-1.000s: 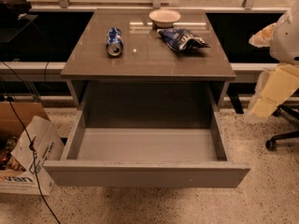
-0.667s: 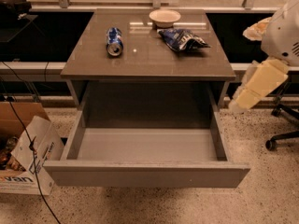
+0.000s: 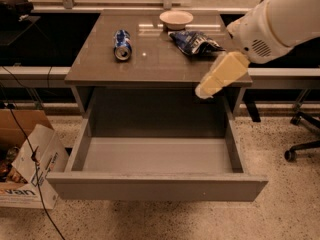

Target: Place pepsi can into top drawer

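The pepsi can lies on its side on the left part of the brown cabinet top, silver top toward me. The top drawer is pulled wide open below the top, and its grey inside holds nothing. My gripper, a cream-coloured piece at the end of the white arm, reaches in from the right. It hangs over the front right edge of the cabinet top, well to the right of the can and apart from it.
A flat blue-and-white snack bag and a pale bowl sit at the back right of the top. A cardboard box with cables stands on the floor at the left. An office chair base is at the right.
The arm has swung in from the far right toward the left and slightly back, so the gripper is now over the cabinet's front right edge. The can, bag, bowl and drawer have not moved.
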